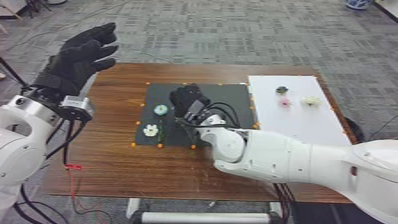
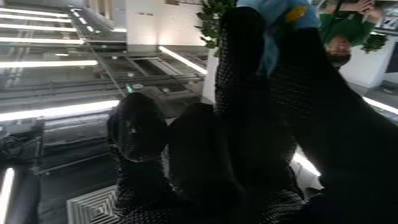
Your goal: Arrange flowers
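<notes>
Over the dark mat, my right hand reaches in from the right. In the right wrist view, that hand pinches a light blue flower with a bit of yellow between thumb and finger. On the mat's left part lie a pale blue flower and, nearer the front, a white flower. The white board holds a dark blue flower, a pink flower and a cream flower. My left hand is raised at the left, open.
Small orange markers line the edges of the mat and board on the brown table. Black cables run along both arms, and a red connector rests at the table's left side.
</notes>
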Controlling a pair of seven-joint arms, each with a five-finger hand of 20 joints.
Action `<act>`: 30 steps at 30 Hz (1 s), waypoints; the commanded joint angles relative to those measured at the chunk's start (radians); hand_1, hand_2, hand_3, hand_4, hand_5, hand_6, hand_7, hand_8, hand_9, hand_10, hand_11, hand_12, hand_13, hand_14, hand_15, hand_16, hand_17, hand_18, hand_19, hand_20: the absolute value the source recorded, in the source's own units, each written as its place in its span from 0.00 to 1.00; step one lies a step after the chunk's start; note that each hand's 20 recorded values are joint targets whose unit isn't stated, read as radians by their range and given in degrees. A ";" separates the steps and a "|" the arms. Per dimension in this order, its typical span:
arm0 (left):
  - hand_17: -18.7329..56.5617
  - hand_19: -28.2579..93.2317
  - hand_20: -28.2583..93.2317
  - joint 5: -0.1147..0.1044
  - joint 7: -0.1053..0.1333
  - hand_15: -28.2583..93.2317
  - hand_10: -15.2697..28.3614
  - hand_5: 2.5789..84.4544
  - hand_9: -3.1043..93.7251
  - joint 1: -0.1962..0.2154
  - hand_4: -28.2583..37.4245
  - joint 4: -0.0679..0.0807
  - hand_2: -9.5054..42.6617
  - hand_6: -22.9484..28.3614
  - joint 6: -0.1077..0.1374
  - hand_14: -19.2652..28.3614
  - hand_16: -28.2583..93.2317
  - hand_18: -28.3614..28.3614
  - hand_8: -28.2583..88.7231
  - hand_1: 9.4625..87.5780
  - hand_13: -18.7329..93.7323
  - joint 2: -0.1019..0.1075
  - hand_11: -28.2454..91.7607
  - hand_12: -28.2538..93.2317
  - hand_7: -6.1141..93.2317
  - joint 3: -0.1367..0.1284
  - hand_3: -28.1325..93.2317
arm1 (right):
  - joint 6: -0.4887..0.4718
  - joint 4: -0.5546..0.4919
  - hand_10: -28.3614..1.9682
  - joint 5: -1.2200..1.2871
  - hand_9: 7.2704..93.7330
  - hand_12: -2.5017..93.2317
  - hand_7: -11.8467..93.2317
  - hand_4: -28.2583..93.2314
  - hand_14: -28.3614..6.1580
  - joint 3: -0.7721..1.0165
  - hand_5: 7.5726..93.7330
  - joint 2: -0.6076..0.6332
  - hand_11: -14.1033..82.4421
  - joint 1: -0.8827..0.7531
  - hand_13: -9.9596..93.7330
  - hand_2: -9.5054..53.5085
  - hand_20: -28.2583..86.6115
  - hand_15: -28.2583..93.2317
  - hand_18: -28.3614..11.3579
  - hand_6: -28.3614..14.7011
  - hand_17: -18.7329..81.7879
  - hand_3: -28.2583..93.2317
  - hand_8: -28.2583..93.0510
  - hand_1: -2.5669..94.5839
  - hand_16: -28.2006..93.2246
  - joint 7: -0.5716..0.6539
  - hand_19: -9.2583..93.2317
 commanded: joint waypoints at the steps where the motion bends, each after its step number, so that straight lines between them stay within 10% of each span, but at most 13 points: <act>1: 0.07 0.55 0.30 0.002 0.000 0.51 0.56 0.23 0.20 -0.015 0.01 0.003 0.08 0.47 -0.007 0.67 0.21 0.85 0.18 0.20 0.22 -0.007 0.35 0.40 0.22 -0.001 0.80 | -0.032 0.016 0.82 -0.026 0.86 0.47 0.47 0.00 0.74 0.058 0.72 0.006 0.31 -0.022 0.87 0.00 0.76 0.98 0.22 0.73 0.65 0.87 0.20 0.45 0.50 -0.052 1.00; 22: 0.07 0.55 0.30 0.001 -0.003 0.51 0.56 0.23 0.20 0.009 0.01 -0.002 0.08 0.47 -0.007 0.67 0.21 0.85 0.18 0.20 0.22 -0.016 0.35 0.40 0.22 -0.020 0.80 | -0.060 -0.080 0.74 -0.053 0.78 0.35 0.42 0.00 0.72 0.088 0.71 0.069 0.44 -0.033 0.85 0.00 0.76 0.98 0.21 0.74 0.64 0.90 0.19 0.39 0.50 -0.021 1.00; 30: 0.07 0.55 0.30 0.005 0.003 0.51 0.56 0.24 0.20 0.099 0.01 -0.029 0.08 0.47 0.008 0.67 0.21 0.85 0.18 0.20 0.22 -0.042 0.35 0.40 0.22 -0.089 0.80 | -0.121 -0.259 0.65 -0.044 0.64 0.28 0.41 0.00 0.70 0.378 0.58 0.348 0.48 -0.175 0.82 0.00 0.73 0.98 0.20 0.69 0.59 0.95 0.10 0.35 0.50 0.062 1.00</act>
